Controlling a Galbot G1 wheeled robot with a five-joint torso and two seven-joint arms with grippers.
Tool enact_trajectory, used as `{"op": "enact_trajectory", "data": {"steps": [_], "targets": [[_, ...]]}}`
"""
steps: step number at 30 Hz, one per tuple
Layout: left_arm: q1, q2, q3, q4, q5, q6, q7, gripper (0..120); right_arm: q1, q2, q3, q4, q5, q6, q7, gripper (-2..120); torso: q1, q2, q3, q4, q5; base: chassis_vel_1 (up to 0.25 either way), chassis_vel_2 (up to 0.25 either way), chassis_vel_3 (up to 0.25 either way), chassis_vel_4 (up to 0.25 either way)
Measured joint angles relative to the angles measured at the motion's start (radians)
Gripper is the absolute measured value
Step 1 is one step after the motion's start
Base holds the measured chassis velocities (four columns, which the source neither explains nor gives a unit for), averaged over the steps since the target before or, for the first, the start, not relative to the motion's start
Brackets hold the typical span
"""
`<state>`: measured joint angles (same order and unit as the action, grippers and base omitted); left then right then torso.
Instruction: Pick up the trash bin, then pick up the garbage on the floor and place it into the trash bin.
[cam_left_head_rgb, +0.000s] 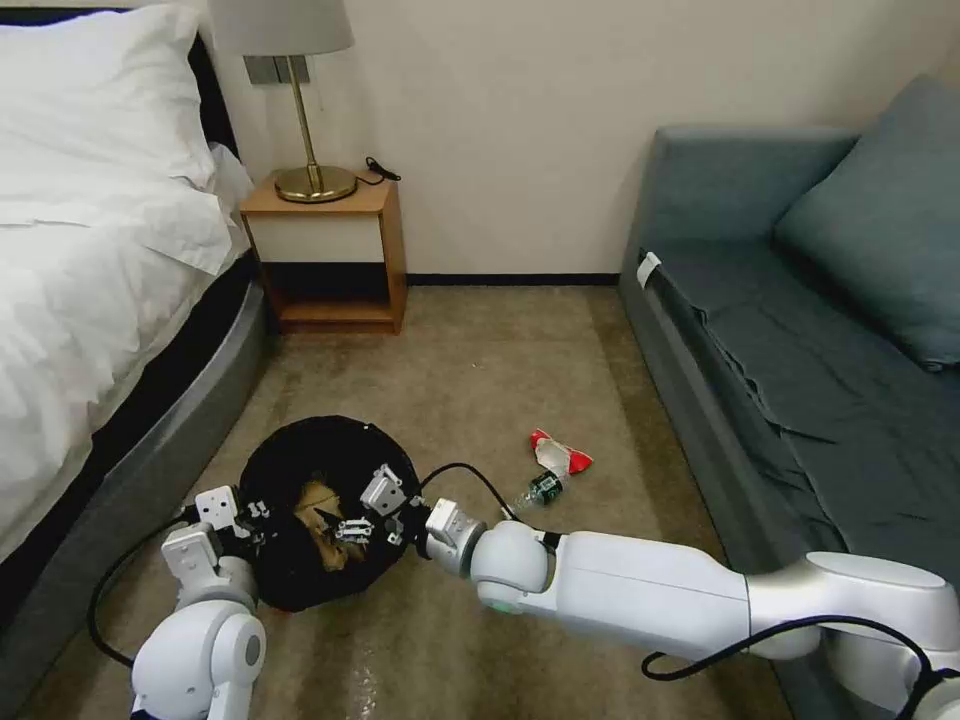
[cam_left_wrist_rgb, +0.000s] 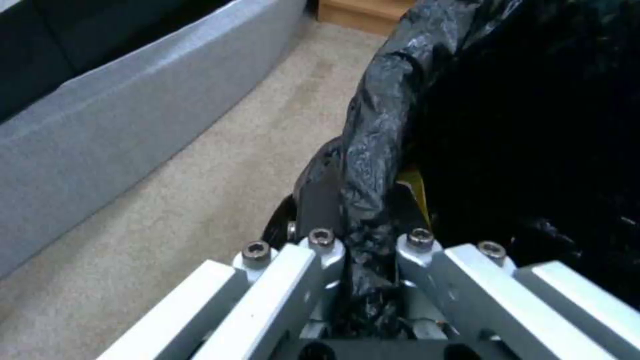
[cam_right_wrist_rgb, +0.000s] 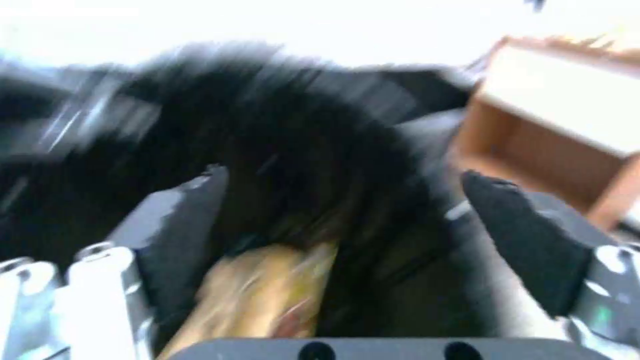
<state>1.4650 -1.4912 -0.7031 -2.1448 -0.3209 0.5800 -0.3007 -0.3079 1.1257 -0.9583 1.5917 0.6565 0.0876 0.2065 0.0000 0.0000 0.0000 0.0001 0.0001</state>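
The trash bin (cam_left_head_rgb: 300, 580), lined with a black bag, is low over the carpet with its mouth tipped toward me. My left gripper (cam_left_head_rgb: 252, 520) is shut on the rim's left side; the left wrist view shows the black liner (cam_left_wrist_rgb: 380, 130) pinched in that gripper (cam_left_wrist_rgb: 365, 200). Above the bin's mouth my right gripper (cam_left_head_rgb: 366, 510) is open, and the right wrist view shows its pads (cam_right_wrist_rgb: 513, 220) spread wide with nothing between them. A gold-brown wrapper (cam_left_head_rgb: 318, 503) (cam_right_wrist_rgb: 267, 295) lies inside the bin. On the carpet to the right lie a small clear bottle (cam_left_head_rgb: 541, 489) and a red-and-white wrapper (cam_left_head_rgb: 560, 455).
A bed (cam_left_head_rgb: 90, 300) with a grey base runs along the left. A blue-grey sofa (cam_left_head_rgb: 800, 380) lines the right side. At the back wall stands a wooden nightstand (cam_left_head_rgb: 330, 260) with a brass lamp (cam_left_head_rgb: 300, 110). Open carpet (cam_left_head_rgb: 480, 360) lies between them.
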Motion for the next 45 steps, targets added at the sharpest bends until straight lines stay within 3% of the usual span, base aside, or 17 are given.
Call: {"op": "enact_trajectory", "data": {"steps": [2,5,7,9,15,17,19,21,23,26,28,33,45], "targets": [[-0.001,0.0,0.0,0.002,-0.001,0.0,0.0,4,-0.004,-0.015,0.043,0.019,-0.005,0.0,0.004,97,0.0,0.0,0.0,0.0,0.0,0.0,0.0,0.0,0.0],[-0.002,0.008,-0.004,0.006,-0.007,0.0,0.001,4,-0.059,-0.084,0.27,0.138,-0.005,-0.026,0.029,100,0.0,0.0,0.0,0.0,0.0003,0.0,0.0,0.0,0.0],[-0.002,0.009,-0.006,0.006,-0.009,0.0,0.001,4,-0.07,-0.095,0.303,0.156,-0.002,-0.034,0.035,100,0.0,0.0,0.0,-0.0001,0.0002,0.0,0.0,0.0,0.0],[-0.003,0.014,-0.017,0.006,-0.016,0.0,0.001,4,-0.15,-0.159,0.476,0.264,0.002,-0.079,0.08,100,0.0,0.0,0.0,-0.0001,0.0001,0.0,0.0,0.0,0.0],[-0.003,0.015,-0.026,0.008,-0.022,-0.003,0.001,4,-0.302,-0.221,0.682,0.374,-0.047,-0.111,0.13,100,0.0,0.0,0.0,-0.0002,0.0001,0.0,0.0,0.0,0.0],[-0.003,0.015,-0.031,0.012,-0.023,-0.009,0.002,4,-0.394,-0.234,0.777,0.416,-0.087,-0.116,0.159,100,0.0,0.0,0.0,-0.0008,0.0003,0.0,0.0,0.0,0.0],[0.002,0.015,-0.041,0.014,-0.026,-0.019,0.003,4,-0.618,-0.224,0.979,0.503,-0.16,-0.136,0.221,100,0.0,0.0,0.0,-0.0003,0.0003,0.0,0.0,0.0,0.0],[0.002,0.015,-0.042,0.015,-0.027,-0.02,0.003,4,-0.669,-0.217,1.022,0.523,-0.177,-0.144,0.233,100,0.0,0.0,0.0,-0.0002,0.0004,0.0,0.0,0.0,0.0],[0.003,0.018,-0.044,0.015,-0.032,-0.02,0.004,4,-0.874,-0.172,1.169,0.605,-0.278,-0.156,0.27,100,0.0,0.0,0.0,-0.0005,-0.0001,0.0,0.0,0.0,0.0],[0.002,0.02,-0.044,0.015,-0.033,-0.02,0.004,4,-0.955,-0.152,1.209,0.633,-0.333,-0.152,0.275,100,0.0,0.0,0.0,-0.0006,0.0003,0.0,0.0,0.0,0.0],[-0.001,0.02,-0.044,0.012,-0.033,-0.019,0.003,4,-1.085,-0.105,1.251,0.686,-0.435,-0.139,0.279,100,0.0,0.0,0.0,-0.0002,-0.0001,0.0,0.0,0.0,0.0],[-0.001,0.02,-0.043,0.003,-0.033,-0.017,0.002,4,-1.222,-0.015,1.254,0.727,-0.541,-0.113,0.282,100,0.0,0.0,0.0,-0.0004,-0.0002,0.0,0.0,0.0,0.0],[0.004,0.017,-0.043,-0.01,-0.031,-0.012,-0.001,4,-1.265,0.102,1.196,0.704,-0.616,-0.079,0.286,100,0.0,0.0,0.0,0.0,-0.0001,0.0,0.0,0.0,0.0]]}}
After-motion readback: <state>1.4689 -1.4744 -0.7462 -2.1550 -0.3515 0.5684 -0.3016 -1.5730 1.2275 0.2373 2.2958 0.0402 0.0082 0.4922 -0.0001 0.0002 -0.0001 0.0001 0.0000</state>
